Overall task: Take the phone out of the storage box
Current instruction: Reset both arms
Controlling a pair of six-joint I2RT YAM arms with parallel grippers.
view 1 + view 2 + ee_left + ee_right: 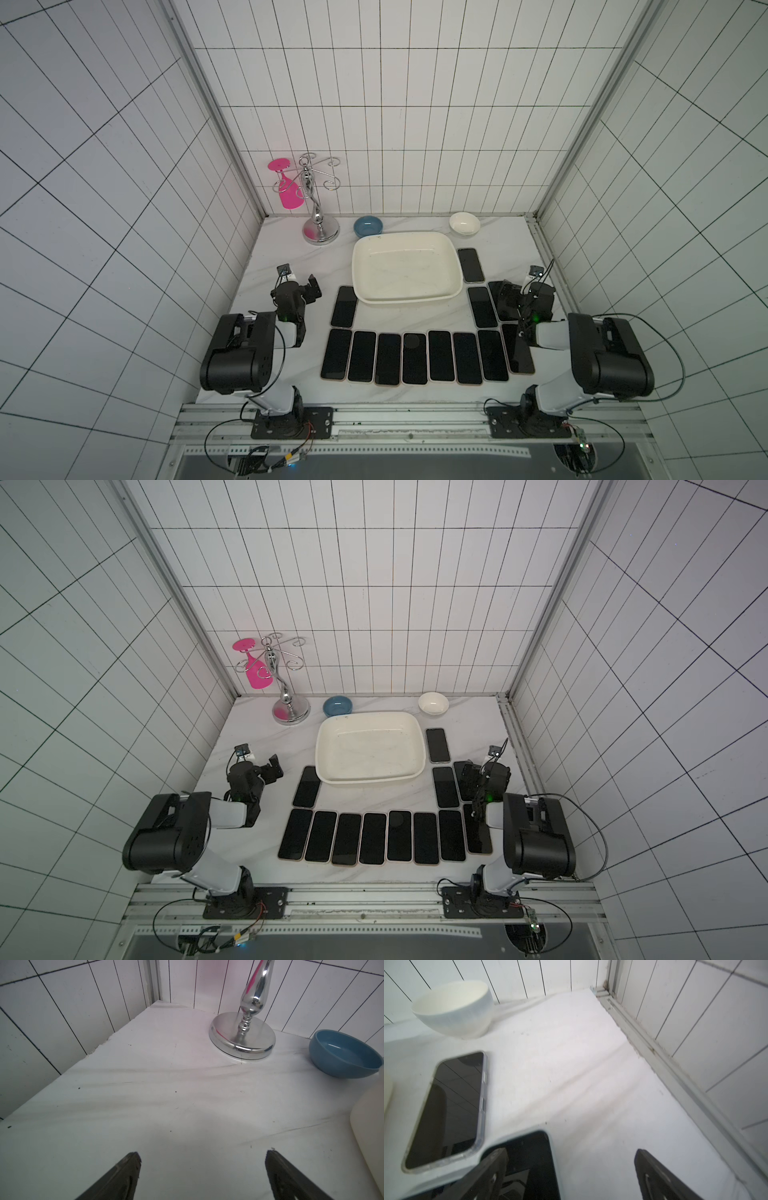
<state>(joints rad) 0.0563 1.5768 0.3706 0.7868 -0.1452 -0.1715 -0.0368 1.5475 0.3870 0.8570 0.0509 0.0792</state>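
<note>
The cream-white storage box [407,296] [370,777] stands at the back middle of the table, and I see nothing inside it. Several black phones lie around it: one beside its right wall [471,265] [450,1109] and a row along the front [414,358]. My right gripper [505,297] [570,1151] hangs open over another phone [537,1159] lying flat on the table right of the box; one finger is above its screen, and nothing is gripped. My left gripper [313,286] [203,1155] is open over bare table left of the box.
A blue bowl [368,226] [342,1055] and a white bowl [464,223] [454,1009] sit behind the box. A chrome stand [319,232] [242,1036] with a pink glass [286,187] is at the back left. A metal rail [654,1047] borders the table's right side.
</note>
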